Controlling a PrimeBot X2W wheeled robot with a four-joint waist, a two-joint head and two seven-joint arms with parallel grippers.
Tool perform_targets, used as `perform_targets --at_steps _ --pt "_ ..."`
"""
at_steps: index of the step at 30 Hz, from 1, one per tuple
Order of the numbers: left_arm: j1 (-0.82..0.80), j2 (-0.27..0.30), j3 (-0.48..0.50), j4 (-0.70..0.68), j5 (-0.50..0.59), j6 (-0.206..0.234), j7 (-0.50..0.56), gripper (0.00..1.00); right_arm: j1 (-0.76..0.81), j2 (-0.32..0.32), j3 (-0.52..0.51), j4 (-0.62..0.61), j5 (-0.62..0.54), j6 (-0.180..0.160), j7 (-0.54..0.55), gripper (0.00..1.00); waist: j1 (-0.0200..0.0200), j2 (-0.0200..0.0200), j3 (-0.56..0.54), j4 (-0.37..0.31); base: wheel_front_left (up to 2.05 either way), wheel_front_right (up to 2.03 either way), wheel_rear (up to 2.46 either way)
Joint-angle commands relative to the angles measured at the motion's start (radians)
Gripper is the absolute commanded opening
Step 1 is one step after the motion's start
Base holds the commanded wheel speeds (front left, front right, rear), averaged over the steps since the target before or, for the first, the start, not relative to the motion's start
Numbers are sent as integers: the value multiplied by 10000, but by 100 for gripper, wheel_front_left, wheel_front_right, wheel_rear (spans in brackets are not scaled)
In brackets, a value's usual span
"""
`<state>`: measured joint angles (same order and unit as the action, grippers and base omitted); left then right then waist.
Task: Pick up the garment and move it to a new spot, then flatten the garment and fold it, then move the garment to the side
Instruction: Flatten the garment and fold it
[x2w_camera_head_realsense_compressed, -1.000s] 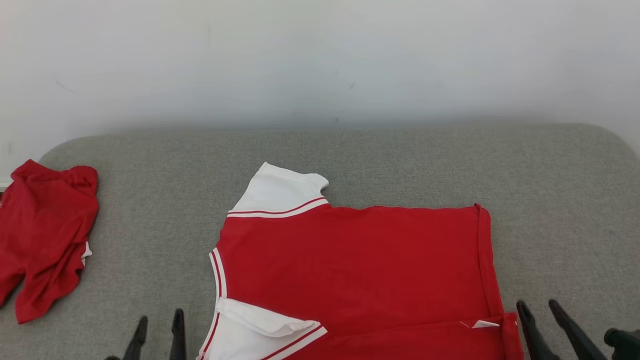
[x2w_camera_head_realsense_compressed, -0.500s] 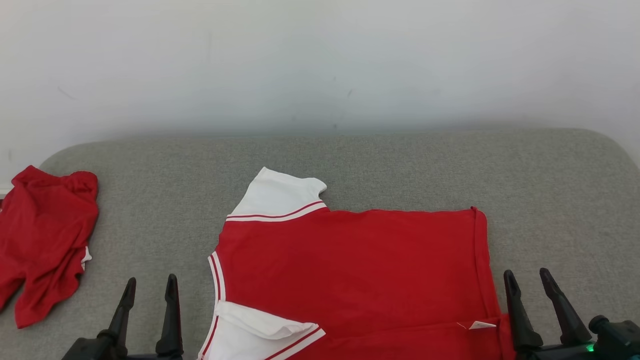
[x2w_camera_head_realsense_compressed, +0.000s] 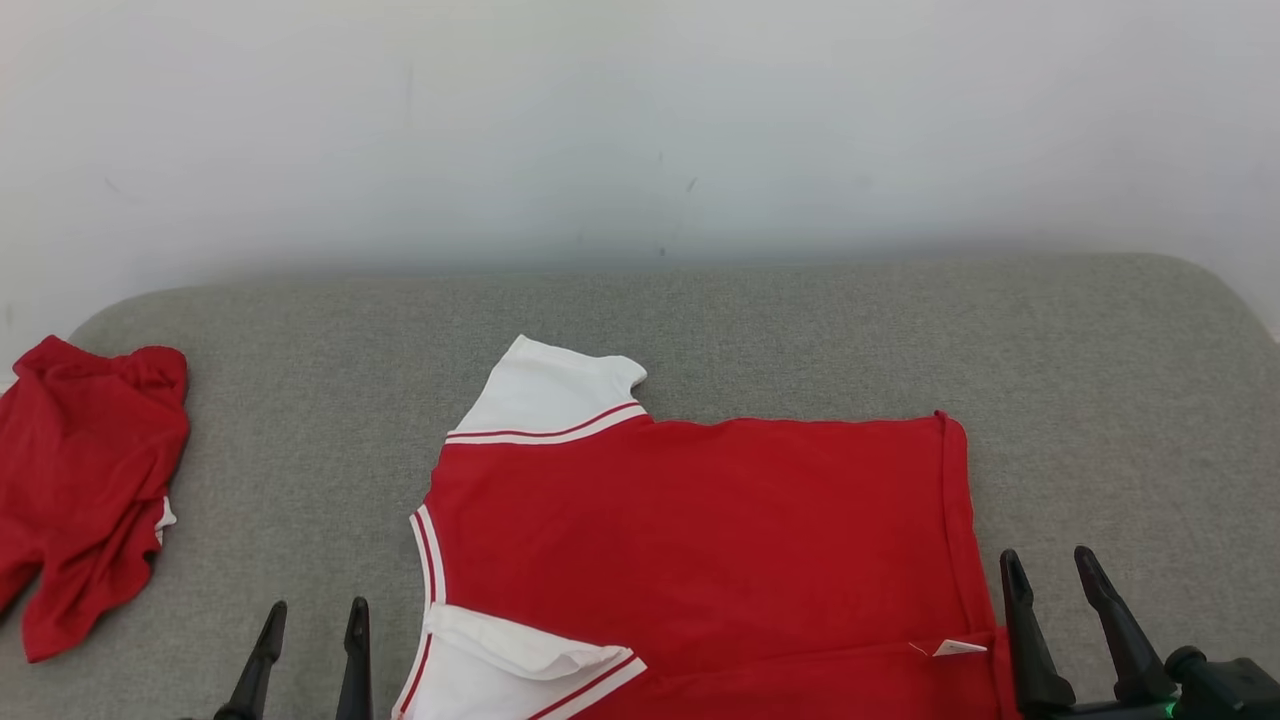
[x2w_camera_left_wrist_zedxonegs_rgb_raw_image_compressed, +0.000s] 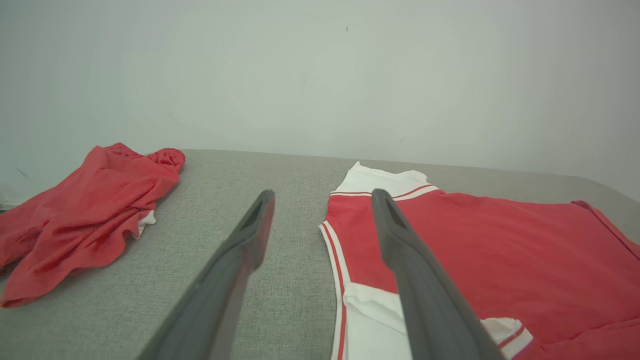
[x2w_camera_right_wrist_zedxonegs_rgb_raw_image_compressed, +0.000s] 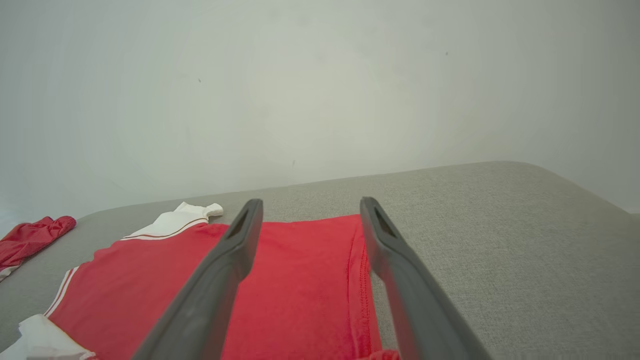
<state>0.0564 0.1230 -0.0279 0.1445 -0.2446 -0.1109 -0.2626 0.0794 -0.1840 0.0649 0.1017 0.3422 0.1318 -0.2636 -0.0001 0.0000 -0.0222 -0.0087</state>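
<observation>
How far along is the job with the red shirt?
Done: red shirt lies flattened on the grey cushion, its near edge apparently folded over. In hand: nothing; left gripper and right gripper hang open beside it. Left: further folds, then moving it aside.
</observation>
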Motion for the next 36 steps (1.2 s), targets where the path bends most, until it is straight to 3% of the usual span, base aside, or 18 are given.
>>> perform_targets --at_steps 1,16,26,36 --pt "117 -46 47 -52 87 -12 -31 100 99 45 -45 -46 -91 -26 -9 100 1 0 7 14 0 0 0" --pt "58 -157 315 208 307 -112 -31 100 22 6 -246 295 -23 -26 -6 100 1 0 97 37 0 0 0" --pt "-1747 824 -166 596 -52 -212 323 100 -1399 -591 -233 1256 117 -26 372 100 1 0 732 -234 0 0 0" --pt "-5625 2258 -1962 1652 -1548 -178 1924 100 -4537 -1143 146 2892 268 -25 1798 100 1 0 2628 -606 0 0 0"
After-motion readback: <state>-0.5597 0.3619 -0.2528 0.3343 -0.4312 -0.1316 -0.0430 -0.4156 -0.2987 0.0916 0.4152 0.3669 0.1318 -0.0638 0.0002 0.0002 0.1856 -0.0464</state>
